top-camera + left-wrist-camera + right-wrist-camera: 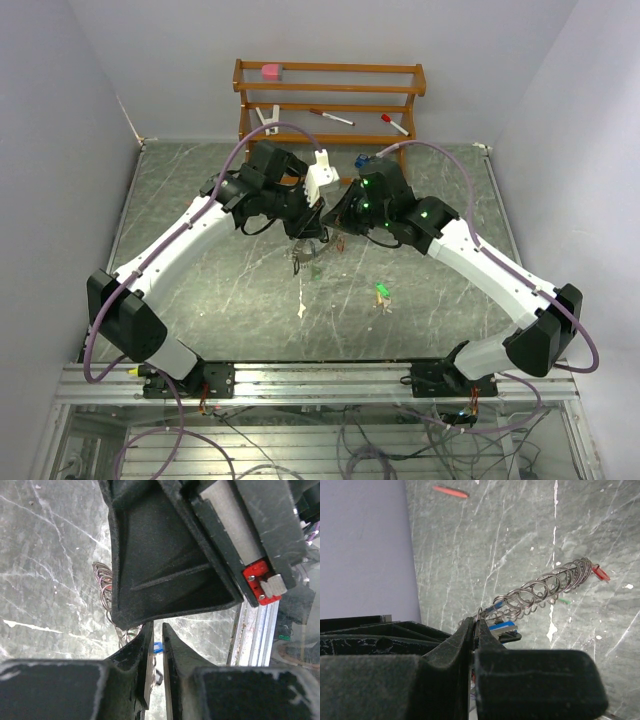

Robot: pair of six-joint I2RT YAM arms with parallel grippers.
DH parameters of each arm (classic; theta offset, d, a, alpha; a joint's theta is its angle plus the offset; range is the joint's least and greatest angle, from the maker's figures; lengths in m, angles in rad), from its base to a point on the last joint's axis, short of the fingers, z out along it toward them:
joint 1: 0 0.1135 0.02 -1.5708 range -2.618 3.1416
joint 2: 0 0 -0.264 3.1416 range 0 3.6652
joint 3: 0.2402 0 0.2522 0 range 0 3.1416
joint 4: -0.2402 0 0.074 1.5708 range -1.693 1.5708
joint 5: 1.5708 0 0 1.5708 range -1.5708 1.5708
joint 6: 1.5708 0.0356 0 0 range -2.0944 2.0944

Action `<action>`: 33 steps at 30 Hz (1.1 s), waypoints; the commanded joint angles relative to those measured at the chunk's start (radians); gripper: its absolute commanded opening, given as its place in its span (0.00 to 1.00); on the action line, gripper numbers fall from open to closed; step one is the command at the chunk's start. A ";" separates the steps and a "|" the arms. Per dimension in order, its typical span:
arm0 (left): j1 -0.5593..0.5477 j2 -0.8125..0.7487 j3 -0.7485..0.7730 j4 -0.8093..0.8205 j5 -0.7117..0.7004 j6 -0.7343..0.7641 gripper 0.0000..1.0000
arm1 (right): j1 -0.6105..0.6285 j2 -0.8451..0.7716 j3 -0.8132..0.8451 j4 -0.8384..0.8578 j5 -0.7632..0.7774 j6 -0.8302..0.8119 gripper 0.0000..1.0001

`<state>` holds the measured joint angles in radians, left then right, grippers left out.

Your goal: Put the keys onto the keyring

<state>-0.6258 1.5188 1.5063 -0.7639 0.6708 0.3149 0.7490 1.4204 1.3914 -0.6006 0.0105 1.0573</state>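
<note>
The keyring is a thin wire strung with many small rings. It runs up and to the right from my right gripper, which is shut on its near end. A red key sits at its far end, and a blue key lies just beside the fingertips. My left gripper has its jaws a narrow gap apart. A blue key head shows in that gap, but contact cannot be told. Rings hang to its left. From above, both grippers meet mid-table, left gripper and right gripper, with keys dangling below them.
A green key lies on the marble table, to the right of centre. A wooden rack at the back holds pens and a pink block. A red object lies on the table near the wall. The right gripper's body crowds the left wrist view.
</note>
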 commanded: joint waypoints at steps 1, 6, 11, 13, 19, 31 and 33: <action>-0.005 -0.001 0.008 0.031 -0.052 0.006 0.21 | 0.010 -0.034 0.027 0.051 -0.006 -0.003 0.00; -0.005 0.001 0.010 0.032 -0.062 0.013 0.12 | 0.010 -0.046 0.023 0.058 -0.006 -0.008 0.00; -0.005 0.000 0.019 0.029 -0.057 0.022 0.07 | 0.009 -0.053 0.015 0.061 -0.008 -0.009 0.00; -0.005 -0.005 0.020 0.024 -0.057 0.035 0.07 | 0.010 -0.057 0.014 0.062 -0.004 -0.011 0.00; -0.002 -0.024 0.019 0.012 -0.092 0.085 0.07 | 0.009 -0.067 0.017 0.063 -0.027 -0.027 0.00; -0.003 -0.038 0.003 -0.010 -0.137 0.176 0.07 | 0.010 -0.057 0.056 0.012 -0.054 -0.034 0.00; -0.003 -0.038 0.002 -0.011 -0.142 0.187 0.07 | 0.010 -0.056 0.061 0.002 -0.056 -0.034 0.00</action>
<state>-0.6258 1.5063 1.5063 -0.7700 0.5526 0.4606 0.7528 1.3918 1.3991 -0.6064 -0.0242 1.0317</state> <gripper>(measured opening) 0.074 0.010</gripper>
